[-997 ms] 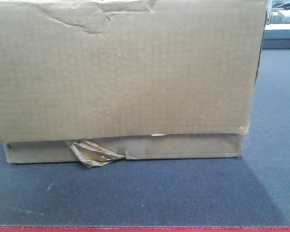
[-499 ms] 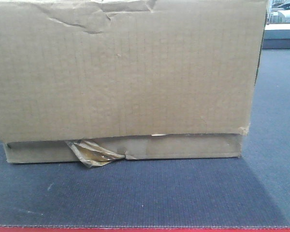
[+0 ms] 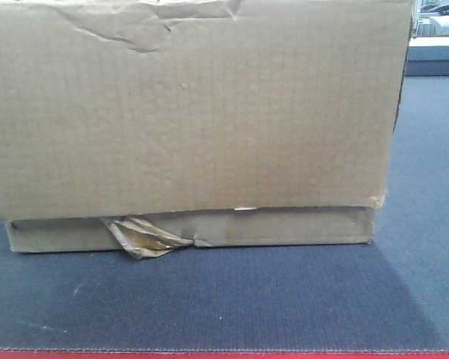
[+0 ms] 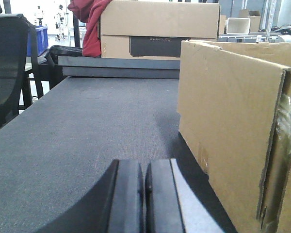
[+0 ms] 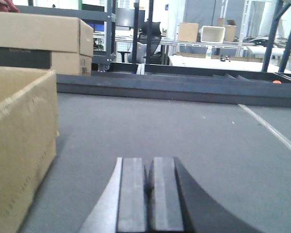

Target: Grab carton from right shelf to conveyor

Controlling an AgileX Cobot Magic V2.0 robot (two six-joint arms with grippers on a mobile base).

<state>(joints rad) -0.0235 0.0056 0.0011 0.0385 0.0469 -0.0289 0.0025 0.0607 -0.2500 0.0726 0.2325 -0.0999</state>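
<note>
The large plain brown cardboard carton [image 3: 187,120] sits on the dark grey-blue woven conveyor belt [image 3: 224,299] near its red-striped edge — left tool [image 4: 144,204] and right tool [image 5: 149,204] both pressed together, flanking it, apart from it.

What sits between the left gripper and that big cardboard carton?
Only bare conveyor belt: the left wrist view shows the left gripper shut, with the carton to its right, apart.

Soft indoor light, slightly hazy frames.
We see the carton [image 3: 187,112] shadowing the conveyor [image 3: 224,299]; backgrounds glare white, near pads blur.
</note>
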